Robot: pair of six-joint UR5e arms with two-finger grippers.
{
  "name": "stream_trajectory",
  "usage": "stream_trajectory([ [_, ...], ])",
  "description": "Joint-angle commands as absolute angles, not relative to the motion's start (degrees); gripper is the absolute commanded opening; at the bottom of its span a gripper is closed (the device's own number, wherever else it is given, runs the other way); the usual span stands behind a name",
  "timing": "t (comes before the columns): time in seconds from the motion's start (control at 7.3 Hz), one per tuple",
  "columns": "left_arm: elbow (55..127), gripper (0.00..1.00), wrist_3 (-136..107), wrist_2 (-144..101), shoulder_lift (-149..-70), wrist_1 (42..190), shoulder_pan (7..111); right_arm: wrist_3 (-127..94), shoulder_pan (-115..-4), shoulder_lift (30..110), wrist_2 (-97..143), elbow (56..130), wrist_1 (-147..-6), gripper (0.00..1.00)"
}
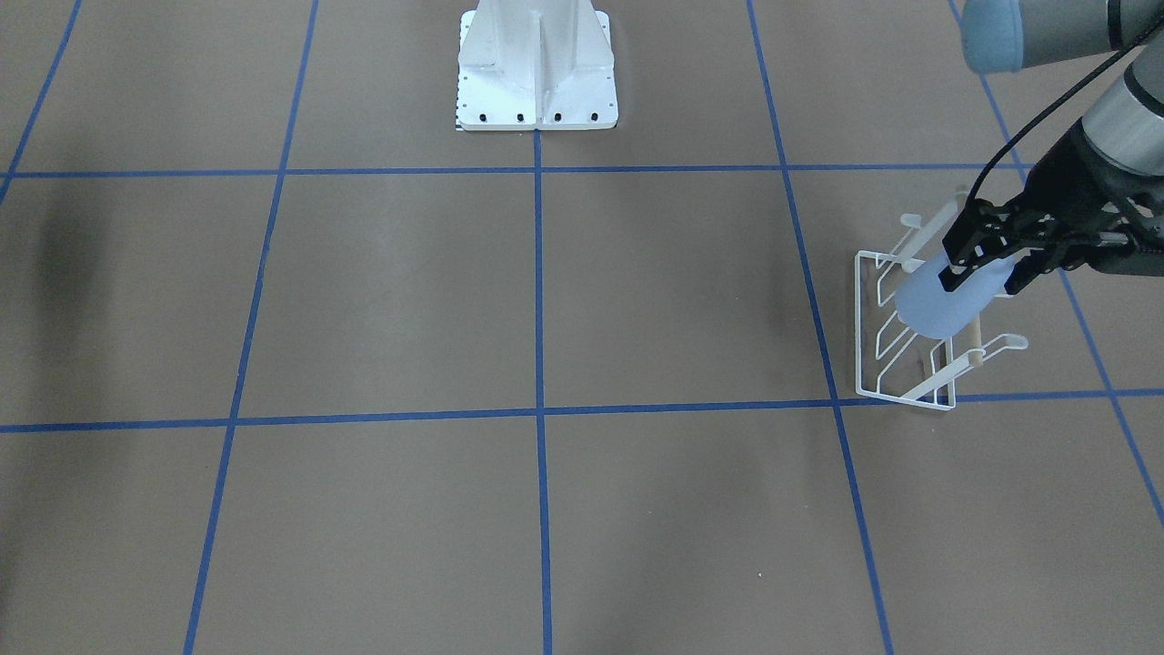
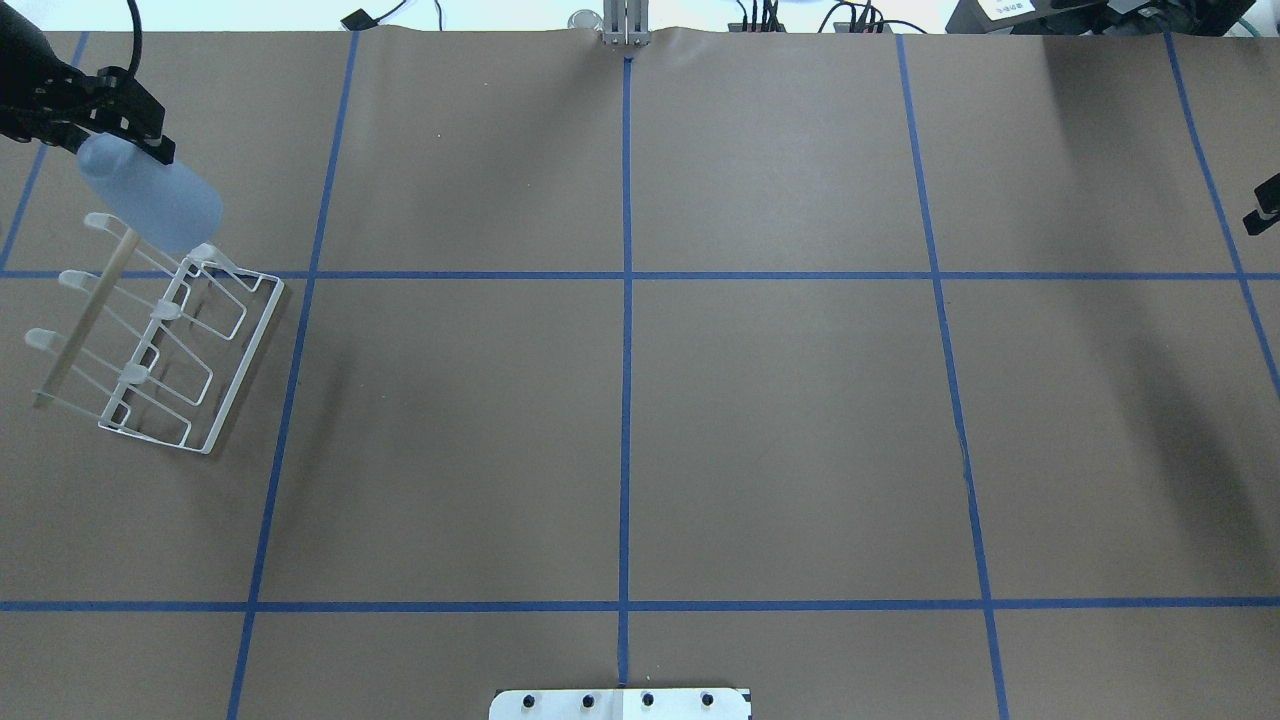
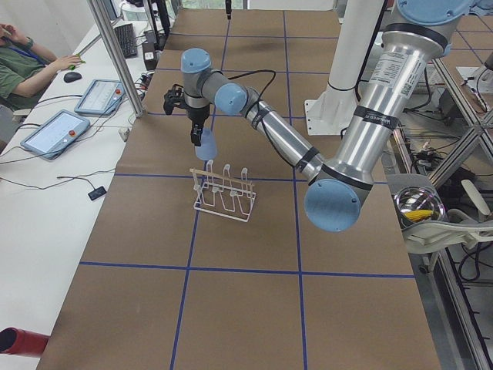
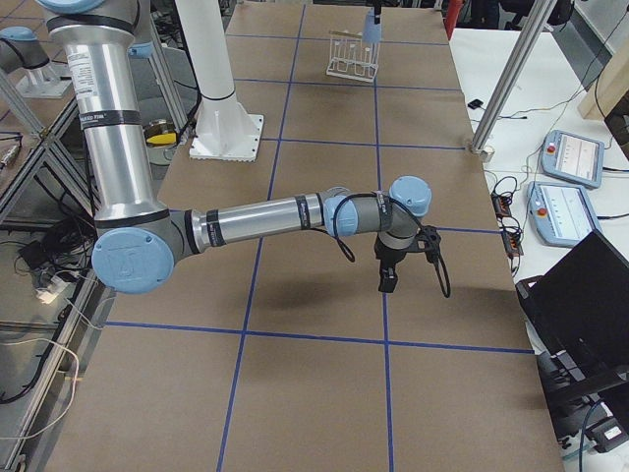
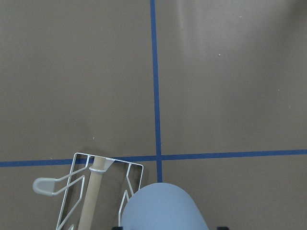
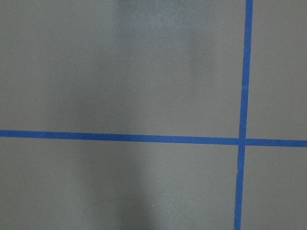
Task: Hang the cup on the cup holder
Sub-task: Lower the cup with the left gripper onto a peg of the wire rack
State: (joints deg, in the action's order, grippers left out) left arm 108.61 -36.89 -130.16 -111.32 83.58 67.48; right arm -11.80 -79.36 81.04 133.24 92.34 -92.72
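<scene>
My left gripper (image 1: 987,271) is shut on the pale blue-grey cup (image 1: 941,307) and holds it tilted in the air over one end of the cup holder (image 1: 878,359). The cup holder is a white wire rack with upturned prongs and a pale wooden rod, standing on the brown table. In the overhead view the cup (image 2: 152,197) hangs over the rack's (image 2: 215,400) far end, below the gripper (image 2: 112,135). The left wrist view shows the cup (image 5: 163,208) above the rack (image 5: 79,184). My right gripper (image 4: 389,283) hovers over bare table far from both; I cannot tell its jaw state.
The white robot base (image 1: 536,68) stands at the table's middle edge. Blue tape lines (image 2: 627,300) divide the brown table. Operator tablets (image 3: 54,131) lie on a side desk beyond the table's far edge.
</scene>
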Motion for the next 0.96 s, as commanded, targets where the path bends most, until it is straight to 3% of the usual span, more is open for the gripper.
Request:
stream_trajectory([
  [0.0, 107.3, 0.0, -36.7, -128.5, -111.6, 83.6, 65.8, -11.8, -79.4, 81.0, 133.2, 92.3, -92.6, 1.0],
  [0.82, 104.7, 0.0, -36.6, -127.4, -111.5, 84.2, 62.8, -11.3, -79.5, 81.3, 133.2, 93.0, -92.6, 1.0],
])
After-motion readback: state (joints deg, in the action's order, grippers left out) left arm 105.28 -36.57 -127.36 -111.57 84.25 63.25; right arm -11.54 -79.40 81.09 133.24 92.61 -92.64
